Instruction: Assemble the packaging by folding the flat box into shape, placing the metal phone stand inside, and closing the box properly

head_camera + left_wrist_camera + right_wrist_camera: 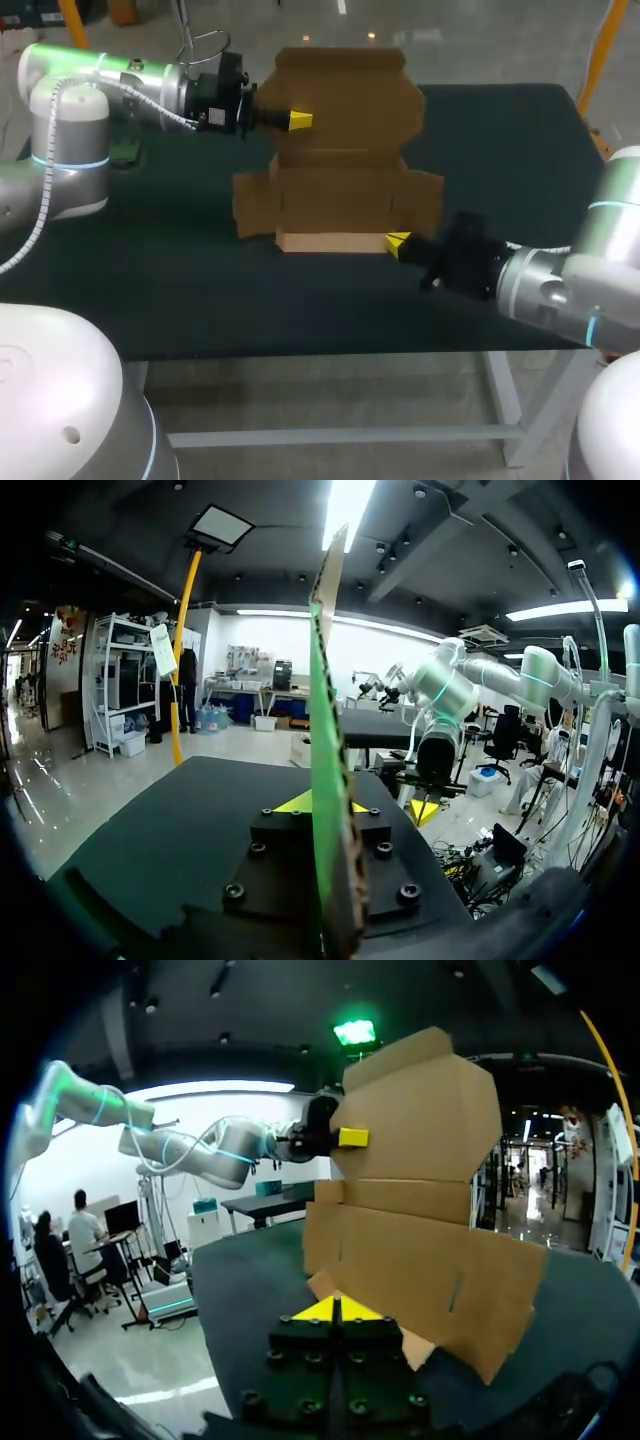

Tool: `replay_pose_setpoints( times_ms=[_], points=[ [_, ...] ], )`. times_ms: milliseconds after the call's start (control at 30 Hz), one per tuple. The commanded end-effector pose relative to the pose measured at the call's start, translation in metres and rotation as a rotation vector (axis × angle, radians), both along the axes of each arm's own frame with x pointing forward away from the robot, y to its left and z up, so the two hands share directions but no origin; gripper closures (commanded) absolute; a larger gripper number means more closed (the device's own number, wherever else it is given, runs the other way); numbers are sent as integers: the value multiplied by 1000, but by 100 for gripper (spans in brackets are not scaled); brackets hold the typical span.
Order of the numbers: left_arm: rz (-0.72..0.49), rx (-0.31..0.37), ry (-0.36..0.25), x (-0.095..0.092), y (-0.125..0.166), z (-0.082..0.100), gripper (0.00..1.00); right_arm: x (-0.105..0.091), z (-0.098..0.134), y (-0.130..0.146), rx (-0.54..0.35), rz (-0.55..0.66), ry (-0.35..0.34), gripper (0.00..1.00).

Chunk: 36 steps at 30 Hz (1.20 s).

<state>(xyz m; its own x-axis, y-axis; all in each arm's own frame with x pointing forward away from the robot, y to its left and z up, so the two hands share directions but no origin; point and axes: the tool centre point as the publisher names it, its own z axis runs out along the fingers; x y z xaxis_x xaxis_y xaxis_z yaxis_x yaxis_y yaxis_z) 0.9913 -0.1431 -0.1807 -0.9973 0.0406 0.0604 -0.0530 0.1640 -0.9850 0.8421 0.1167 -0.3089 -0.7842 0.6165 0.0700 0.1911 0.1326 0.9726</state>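
Robotics lab: left arm [70, 120], right arm [590, 270], black-topped table [200, 290].

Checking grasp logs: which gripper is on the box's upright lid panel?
The left gripper: it clamps the side edge of the upright lid panel, high above the table. The right gripper sits low instead, at the end of the pale front flap.

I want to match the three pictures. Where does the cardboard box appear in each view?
Head view: cardboard box at centre, one flap raised.
Left wrist view: box edge-on, held in the left pincer.
Right wrist view: box broad, ahead of the right pincer.
Shared landmark: the left pincer's yellow tip on the raised flap.
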Motion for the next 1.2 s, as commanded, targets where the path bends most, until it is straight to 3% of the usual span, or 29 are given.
replay_pose_setpoints(
  times_ms=[33,367,667,1200],
  points=[
    [-6,0,0,1,2,-1,100,19,-16,35,-10,-48,-15,100],
    [-6,0,0,1,2,-1,100,36,-35,52,38,-104,4,100],
    [-6,0,0,1,2,-1,100,40,-53,78,5,-147,18,100],
    [-6,0,0,1,2,-1,100,59,-73,96,-36,-241,48,100]
  ],
)
